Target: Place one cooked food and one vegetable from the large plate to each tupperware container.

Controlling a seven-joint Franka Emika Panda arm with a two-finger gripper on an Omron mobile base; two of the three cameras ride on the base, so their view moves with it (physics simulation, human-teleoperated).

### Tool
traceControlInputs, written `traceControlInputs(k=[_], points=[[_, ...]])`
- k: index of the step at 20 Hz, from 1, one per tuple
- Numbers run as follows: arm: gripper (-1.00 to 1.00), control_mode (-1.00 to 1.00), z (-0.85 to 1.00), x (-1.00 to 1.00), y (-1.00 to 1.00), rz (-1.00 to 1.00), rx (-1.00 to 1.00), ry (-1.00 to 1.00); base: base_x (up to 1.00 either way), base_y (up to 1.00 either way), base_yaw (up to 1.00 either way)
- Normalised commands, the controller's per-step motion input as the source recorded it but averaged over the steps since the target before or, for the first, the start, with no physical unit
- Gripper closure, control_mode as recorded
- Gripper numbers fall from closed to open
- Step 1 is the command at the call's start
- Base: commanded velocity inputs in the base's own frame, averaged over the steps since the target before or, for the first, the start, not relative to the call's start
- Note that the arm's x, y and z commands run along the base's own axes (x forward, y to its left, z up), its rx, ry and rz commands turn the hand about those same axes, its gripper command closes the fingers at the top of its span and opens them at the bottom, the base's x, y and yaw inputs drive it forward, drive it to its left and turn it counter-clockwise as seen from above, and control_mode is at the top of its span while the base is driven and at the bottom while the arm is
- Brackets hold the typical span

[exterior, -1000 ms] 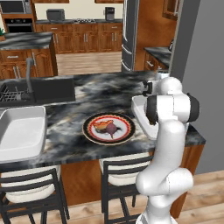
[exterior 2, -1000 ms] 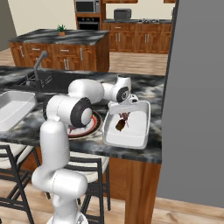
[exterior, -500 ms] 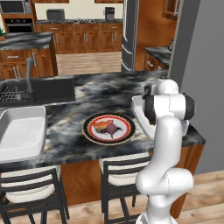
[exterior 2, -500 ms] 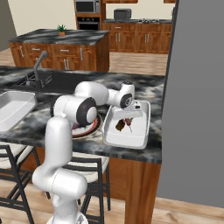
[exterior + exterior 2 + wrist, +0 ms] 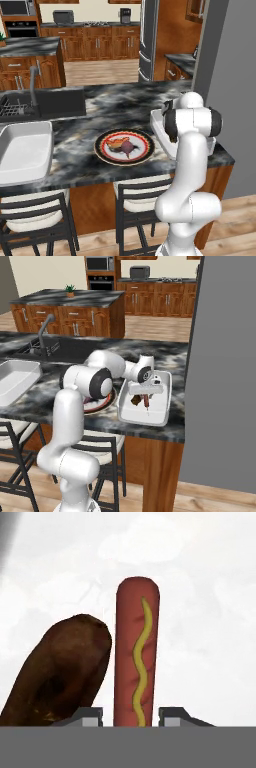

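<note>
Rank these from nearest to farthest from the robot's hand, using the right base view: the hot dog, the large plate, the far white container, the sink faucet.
1. Hot dog: directly under the hand, in the near tub.
2. Large plate: just left, partly behind the arm.
3. Sink faucet: back left.
4. Far white container: left edge.

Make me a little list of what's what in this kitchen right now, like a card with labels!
near tub: white tupperware container by the counter's right end
in the near tub: sausage with mustard and a brown food piece, side by side
gripper: gripper over that tub, fingers either side of the sausage
large plate: large plate on the counter, two foods on it
other tub: second white container, far left
sink: dark sink basin behind it
</note>
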Motion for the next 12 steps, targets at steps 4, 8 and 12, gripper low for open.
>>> traceControlInputs(k=[4,8,12], points=[[-1.00,-1.00,0.18,0.00,0.00,0.00,0.00,0.00,0.00,0.00,0.00],[-1.00,-1.00,0.74,-0.15,0.27,0.00,0.04,0.01,0.00,0.00,0.00],[-1.00,-1.00,1.00,-0.75,0.12,-0.08,0.14,0.00,0.00,0.00,0.00]])
